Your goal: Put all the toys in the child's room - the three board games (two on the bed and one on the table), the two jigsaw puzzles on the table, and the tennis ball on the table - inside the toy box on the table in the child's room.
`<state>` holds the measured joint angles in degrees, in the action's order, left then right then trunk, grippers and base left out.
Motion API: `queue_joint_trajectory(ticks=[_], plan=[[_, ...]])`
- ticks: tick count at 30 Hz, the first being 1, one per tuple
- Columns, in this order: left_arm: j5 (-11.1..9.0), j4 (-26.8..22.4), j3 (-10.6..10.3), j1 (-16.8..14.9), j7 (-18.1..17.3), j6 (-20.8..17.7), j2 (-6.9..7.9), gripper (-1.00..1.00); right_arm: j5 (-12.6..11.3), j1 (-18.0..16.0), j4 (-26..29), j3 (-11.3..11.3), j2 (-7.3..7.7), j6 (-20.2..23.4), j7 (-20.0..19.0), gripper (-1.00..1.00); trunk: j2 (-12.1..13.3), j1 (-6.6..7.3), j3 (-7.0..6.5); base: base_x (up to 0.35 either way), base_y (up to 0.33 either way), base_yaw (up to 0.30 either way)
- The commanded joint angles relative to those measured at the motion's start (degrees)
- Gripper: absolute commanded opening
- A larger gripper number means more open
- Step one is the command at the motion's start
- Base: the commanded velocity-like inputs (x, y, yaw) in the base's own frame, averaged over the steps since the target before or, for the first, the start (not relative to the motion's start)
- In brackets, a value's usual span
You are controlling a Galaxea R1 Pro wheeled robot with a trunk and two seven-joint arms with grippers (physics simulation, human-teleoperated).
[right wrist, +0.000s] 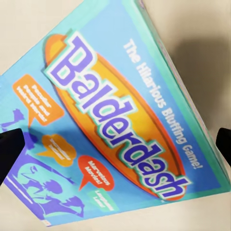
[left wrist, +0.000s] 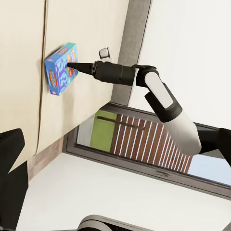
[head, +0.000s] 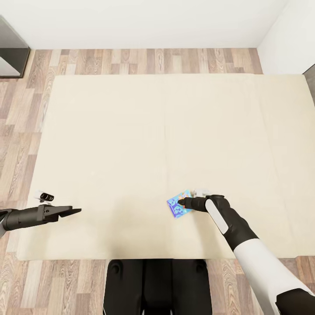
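A wood-plank floor (head: 26, 144) runs along the left of the head view and continues behind the bed (head: 144, 131), meeting a white wall (head: 144, 22) at the back. The bed's plain beige mattress spreads wide across the middle, its surface bare except for one item near the front edge. In the left wrist view a window (left wrist: 144, 144) with a dark frame shows past the mattress edge.

At the left, the left end effector (head: 72, 211) hangs over the mattress's front left part, well apart from the game; its fingers are spread apart.

Right of centre lies the board game (head: 179, 204), a small flat blue box, lying flat on the mattress at a skew. Its lid reads "Balderdash" in purple letters on an orange oval, with "The Hilarious Bluffing Game!" beside it.

The right end effector (head: 182, 202) points down at the box, its fingers (right wrist: 10, 154) spread apart at either side of the lid, not clamped on it.
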<state>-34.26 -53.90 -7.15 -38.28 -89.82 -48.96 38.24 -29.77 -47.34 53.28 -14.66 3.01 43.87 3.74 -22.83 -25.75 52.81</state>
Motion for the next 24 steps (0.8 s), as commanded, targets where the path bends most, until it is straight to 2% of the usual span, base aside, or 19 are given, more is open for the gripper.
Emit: queue_joint_trajectory(ticks=[1, 24], plan=[[-0.21, 0.02, -0.23, -0.04, -0.19, -0.61, 0.08, 1.00, -0.46, -0.03, 0.07, -0.19, 0.03, 0.16, 0.39, 1.00, -0.09, -0.03, 0.06, 0.000, 0.005, 0.000], [-0.24, 0.02, -0.23, -0.04, -0.19, -0.61, 0.08, 1.00, -0.46, -0.03, 0.13, -0.19, -0.03, 0.11, 0.47, 1.00, -0.09, -0.03, 0.06, 0.000, 0.000, 0.000]])
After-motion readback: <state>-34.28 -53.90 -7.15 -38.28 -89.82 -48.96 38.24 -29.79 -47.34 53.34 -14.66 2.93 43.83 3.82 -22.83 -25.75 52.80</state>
